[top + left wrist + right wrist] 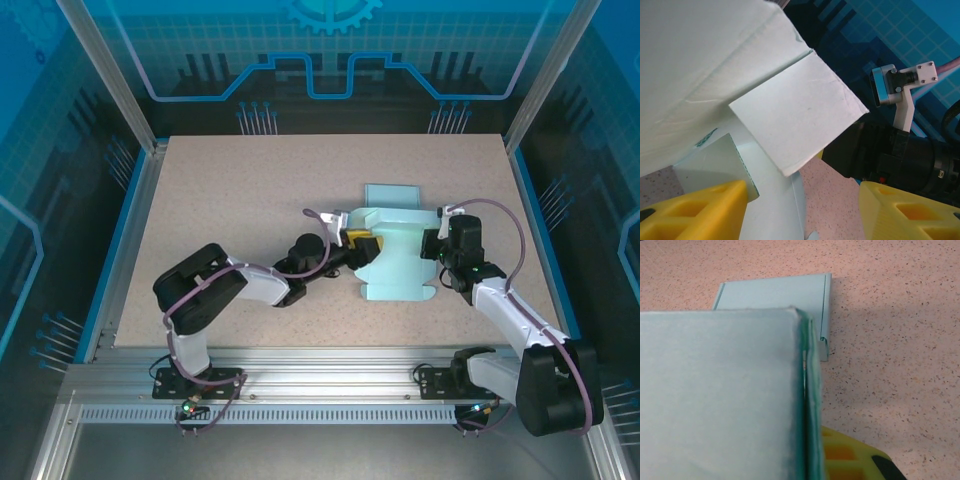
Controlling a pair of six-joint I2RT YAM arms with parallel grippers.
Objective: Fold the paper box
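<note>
The paper box [398,262] is a pale teal cardboard blank, partly folded, lying right of the table's middle with a flap [390,193] flat behind it. My left gripper [362,240] is at the box's left side. In the left wrist view it [802,200] stands open; a box wall [715,160] lies against the left yellow finger [695,210], and a raised flap [795,115] hangs above. My right gripper [442,250] is at the box's right side, shut on the doubled upright wall [807,390]. One yellow finger [850,455] shows beside that wall; the other is hidden behind it.
The speckled table [240,190] has free room to the left and at the back. Blue rails [120,230] and aluminium posts edge it. In the left wrist view, the right arm's wrist and camera [887,85] sit close behind the box.
</note>
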